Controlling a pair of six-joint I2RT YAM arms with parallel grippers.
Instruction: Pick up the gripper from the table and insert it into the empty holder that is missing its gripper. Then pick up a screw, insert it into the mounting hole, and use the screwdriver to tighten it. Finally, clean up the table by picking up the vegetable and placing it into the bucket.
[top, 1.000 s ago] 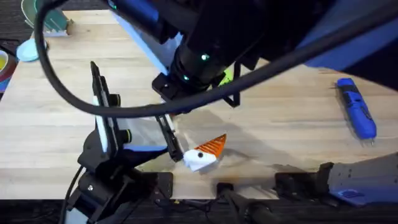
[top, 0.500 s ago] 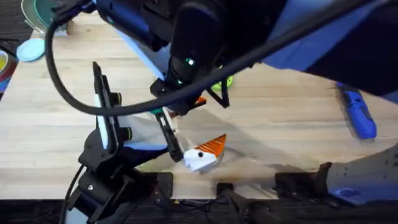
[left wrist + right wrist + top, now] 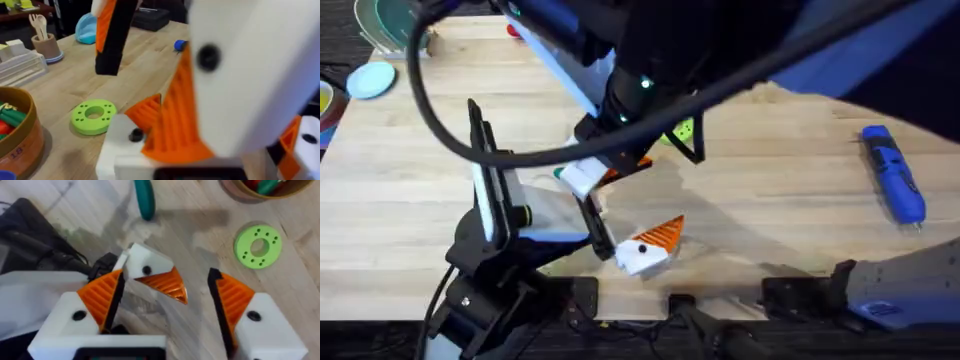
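Over the table's middle, the right gripper [image 3: 605, 177] has dropped lower in the last second. It hangs above the white angular plastic holder [image 3: 142, 260] on the left arm, jaws spread wide and empty. The small orange ribbed plastic wedge [image 3: 162, 286] looks seated there, so the screw is probably next.

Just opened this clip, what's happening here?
The open right gripper hovers over the left arm's white finger block, which has an orange ribbed pad on it. The blue screwdriver lies untouched on the table; the teal vegetable lies outside the bucket.
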